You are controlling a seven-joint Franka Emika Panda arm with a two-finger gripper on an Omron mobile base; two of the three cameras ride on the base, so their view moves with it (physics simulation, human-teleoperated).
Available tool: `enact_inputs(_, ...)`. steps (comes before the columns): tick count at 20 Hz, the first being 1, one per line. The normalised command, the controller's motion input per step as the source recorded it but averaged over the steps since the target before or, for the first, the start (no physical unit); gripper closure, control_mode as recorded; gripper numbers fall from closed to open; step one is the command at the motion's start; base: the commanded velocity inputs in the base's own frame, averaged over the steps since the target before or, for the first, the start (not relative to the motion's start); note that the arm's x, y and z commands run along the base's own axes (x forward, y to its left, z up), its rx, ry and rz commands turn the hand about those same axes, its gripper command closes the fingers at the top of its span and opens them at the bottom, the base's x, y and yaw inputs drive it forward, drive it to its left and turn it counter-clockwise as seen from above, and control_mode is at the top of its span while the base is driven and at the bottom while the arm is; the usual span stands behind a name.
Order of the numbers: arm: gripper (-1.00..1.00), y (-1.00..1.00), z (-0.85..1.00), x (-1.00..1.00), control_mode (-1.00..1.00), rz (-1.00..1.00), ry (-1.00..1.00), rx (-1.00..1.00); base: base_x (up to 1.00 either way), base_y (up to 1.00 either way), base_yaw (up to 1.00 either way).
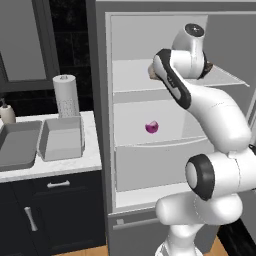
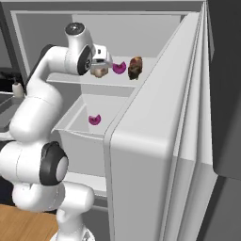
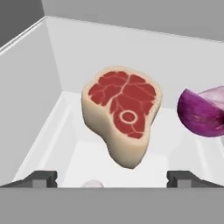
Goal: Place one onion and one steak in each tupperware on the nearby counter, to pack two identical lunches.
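A raw steak [image 3: 121, 111] with a tan fat rim lies on the upper fridge shelf, just ahead of my open gripper [image 3: 112, 179] and beyond its finger tips [image 3: 41, 178]. A purple onion [image 3: 203, 113] sits to its right. In the right base view, the gripper [image 2: 102, 65] hovers by that steak [image 2: 99, 72]. The onion [image 2: 119, 67] and a browner steak [image 2: 135, 67] sit further along the shelf. Another onion [image 1: 151, 127] lies on the shelf below. Two grey tupperware [image 1: 61, 137] [image 1: 17, 145] stand on the counter [image 1: 92, 155] left of the fridge.
A paper-towel roll [image 1: 66, 95] and a soap bottle [image 1: 6, 112] stand behind the tupperware. The open fridge door [image 2: 155, 141] fills the right side. The fridge's side walls [image 3: 26, 87] and shelf edges [image 1: 165, 142] hem in the arm.
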Motion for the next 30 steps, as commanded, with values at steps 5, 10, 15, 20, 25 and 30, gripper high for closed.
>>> enact_inputs(5,-1.0,-0.03,-0.17,0.54,-1.0,0.1,0.05,0.0,0.0,0.0,0.0)
enact_inputs(10,-1.0,0.0,0.0,0.46,-1.0,0.08,0.02,0.0,0.0,0.0,0.0)
enact_inputs(15,-1.0,-0.1,-0.01,0.16,-1.0,0.03,0.0,0.0,0.0,0.0,0.0)
enact_inputs(20,-1.0,-0.01,-0.18,-0.01,-1.0,0.0,0.0,0.0,0.0,0.0,0.0)
enact_inputs(25,-1.0,0.0,-0.41,0.0,-1.0,0.0,0.0,0.0,0.0,0.0,0.0)
enact_inputs(30,-1.0,0.0,-0.29,-0.03,-1.0,0.01,0.0,0.0,0.0,0.0,0.0)
